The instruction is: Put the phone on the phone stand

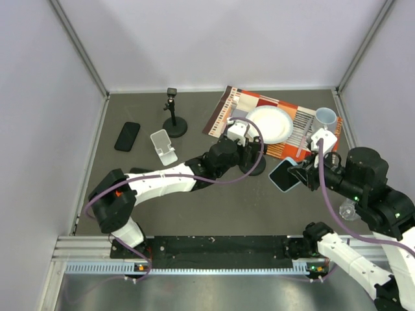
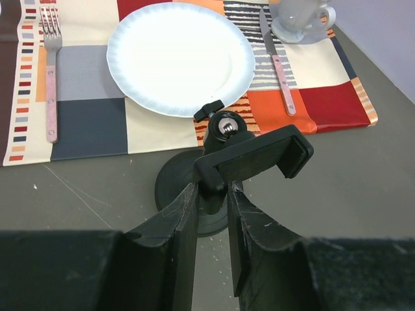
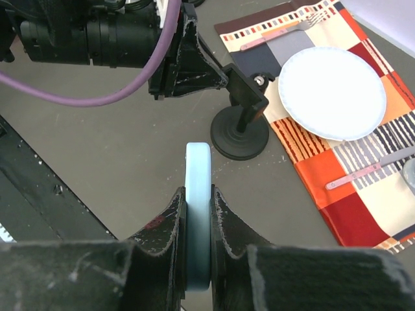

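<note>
The white phone stand (image 1: 163, 146) sits at the left of the table, apart from both grippers. My right gripper (image 1: 299, 173) (image 3: 198, 194) is shut on a phone in a light blue case (image 1: 284, 173) (image 3: 198, 188), held on edge above the table to the right of centre. My left gripper (image 1: 248, 154) (image 2: 212, 191) is closing on the stem of a black clamp holder with a round base (image 1: 253, 167) (image 2: 256, 155), just left of the phone. The holder also shows in the right wrist view (image 3: 241, 133).
A second black pole holder (image 1: 174, 122) stands at the back. A black phone (image 1: 128, 136) lies flat at the far left. A striped placemat (image 1: 295, 120) holds a white plate (image 1: 269, 124), fork (image 2: 50, 78), knife (image 2: 279, 65) and cup (image 1: 326, 117).
</note>
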